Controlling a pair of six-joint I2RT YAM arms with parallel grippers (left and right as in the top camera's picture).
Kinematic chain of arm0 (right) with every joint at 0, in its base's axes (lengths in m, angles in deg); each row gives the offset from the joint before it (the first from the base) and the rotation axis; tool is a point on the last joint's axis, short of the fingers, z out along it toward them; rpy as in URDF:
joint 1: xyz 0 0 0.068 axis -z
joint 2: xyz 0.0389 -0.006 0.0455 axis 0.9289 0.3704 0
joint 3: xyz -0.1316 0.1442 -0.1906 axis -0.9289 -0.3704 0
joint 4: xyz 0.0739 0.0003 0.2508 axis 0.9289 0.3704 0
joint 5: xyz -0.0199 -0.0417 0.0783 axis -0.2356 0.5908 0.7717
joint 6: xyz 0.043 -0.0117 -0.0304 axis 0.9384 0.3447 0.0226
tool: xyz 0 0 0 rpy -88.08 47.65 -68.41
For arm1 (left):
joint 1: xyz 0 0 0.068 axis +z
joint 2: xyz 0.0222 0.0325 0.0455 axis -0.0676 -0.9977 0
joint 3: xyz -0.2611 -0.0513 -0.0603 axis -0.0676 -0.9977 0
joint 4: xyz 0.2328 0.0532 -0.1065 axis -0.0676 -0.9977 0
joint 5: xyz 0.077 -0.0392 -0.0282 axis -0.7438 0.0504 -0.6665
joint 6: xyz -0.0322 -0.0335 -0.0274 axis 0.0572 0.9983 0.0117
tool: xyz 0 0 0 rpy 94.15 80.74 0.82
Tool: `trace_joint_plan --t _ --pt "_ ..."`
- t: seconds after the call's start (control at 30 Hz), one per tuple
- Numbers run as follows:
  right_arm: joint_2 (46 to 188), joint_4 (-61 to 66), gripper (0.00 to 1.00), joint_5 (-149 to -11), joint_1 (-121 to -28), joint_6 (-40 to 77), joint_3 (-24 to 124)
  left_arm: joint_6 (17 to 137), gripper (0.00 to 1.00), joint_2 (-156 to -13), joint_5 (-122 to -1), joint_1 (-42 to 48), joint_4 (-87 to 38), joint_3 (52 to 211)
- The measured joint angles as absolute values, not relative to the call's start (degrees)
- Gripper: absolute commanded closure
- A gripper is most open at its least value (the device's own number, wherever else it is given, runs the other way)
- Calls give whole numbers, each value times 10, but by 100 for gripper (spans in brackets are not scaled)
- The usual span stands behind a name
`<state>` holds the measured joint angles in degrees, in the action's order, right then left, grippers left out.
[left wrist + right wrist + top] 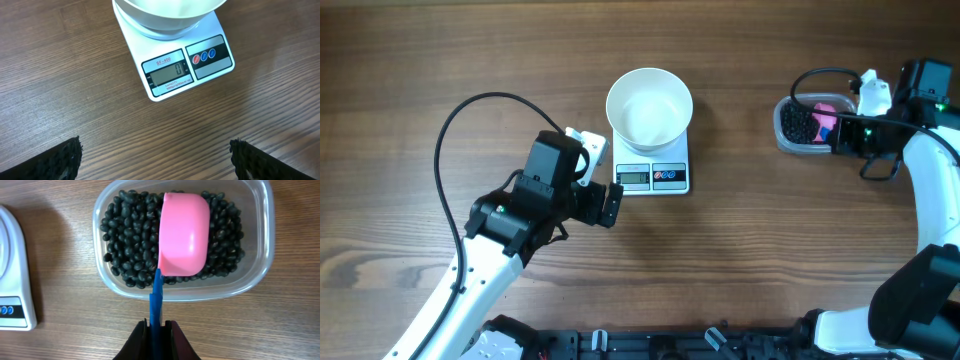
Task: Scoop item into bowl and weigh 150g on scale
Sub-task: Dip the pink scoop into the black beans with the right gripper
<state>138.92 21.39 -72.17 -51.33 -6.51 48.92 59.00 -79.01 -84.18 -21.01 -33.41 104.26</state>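
The item (pixel 130 240) is heaped in the clear tub (pixel 260 255), with the pink scoop (pixel 184 232) laid on it, back uppermost. The scoop's blue handle (pixel 157 292) is clamped in the right pincer (pixel 157 326). No scoopful is judged delivered yet. The bowl (pixel 649 107), set on the scale (pixel 653 176) well apart from the tub, is seen empty. The left pincer (pixel 155 155) is held wide near the scale, and nothing is obstructed by it.

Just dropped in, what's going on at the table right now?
The right gripper has its fingers shut on the blue handle of the pink scoop. The scoop's cup is over the black beans in the clear tub. The white bowl sits empty on the scale, which reads zero. The left gripper hovers open in front of the scale, holding nothing.
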Motion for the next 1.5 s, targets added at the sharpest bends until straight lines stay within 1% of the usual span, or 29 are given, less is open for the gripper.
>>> trace_joint_plan --t 0.8,1.5 --pt "1389 237 96 -678 -513 -62 486 590 0 -790 -842 -210 -334 1043" --pt "1395 232 96 -652 -503 -17 486 590 0 -790 -842 -210 -334 1043"
